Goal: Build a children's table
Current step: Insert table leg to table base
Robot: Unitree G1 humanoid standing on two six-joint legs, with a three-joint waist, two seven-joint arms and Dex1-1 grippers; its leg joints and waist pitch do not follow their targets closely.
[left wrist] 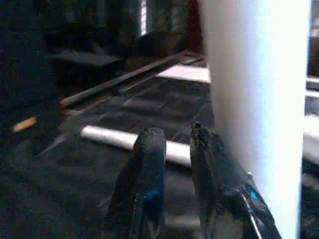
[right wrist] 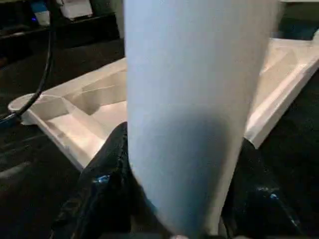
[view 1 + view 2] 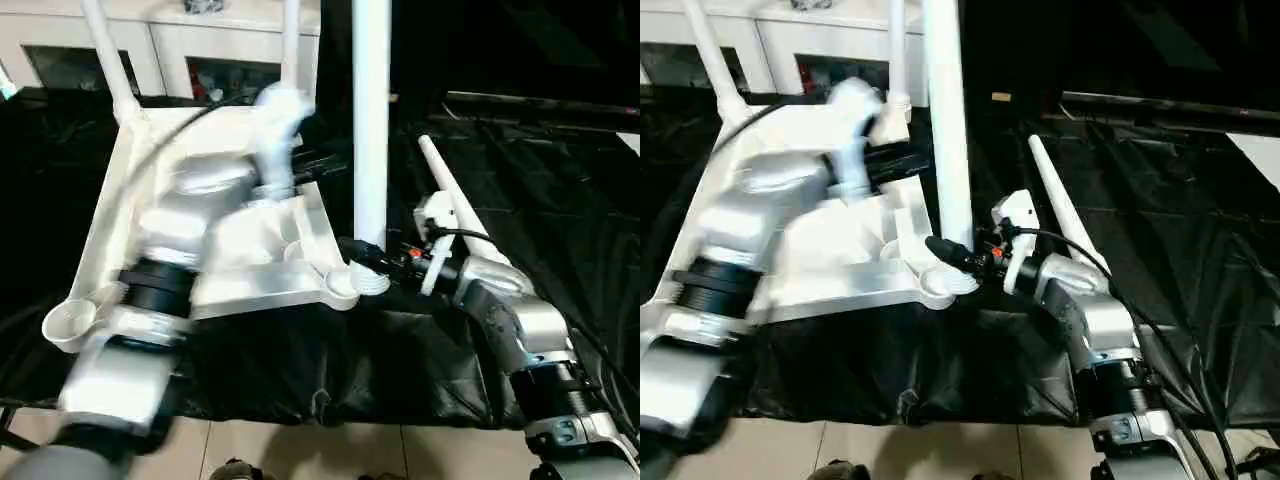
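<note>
Right wrist view: right end effector (image 2: 174,199) clamped around upright leg (image 2: 194,99); left end effector (image 1: 172,149) slightly parted, empty

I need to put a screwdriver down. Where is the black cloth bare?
Bare cloth lies right of the loose leg; another strip runs along the near edge below the tabletop. It is crowded around the upright leg, held by the right gripper.

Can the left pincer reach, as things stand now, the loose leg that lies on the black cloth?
Probably not directly. The left pincer is over the tabletop, and the upright leg held by the right pincer stands between it and the loose leg, which lies beyond, nearer the right arm.
</note>
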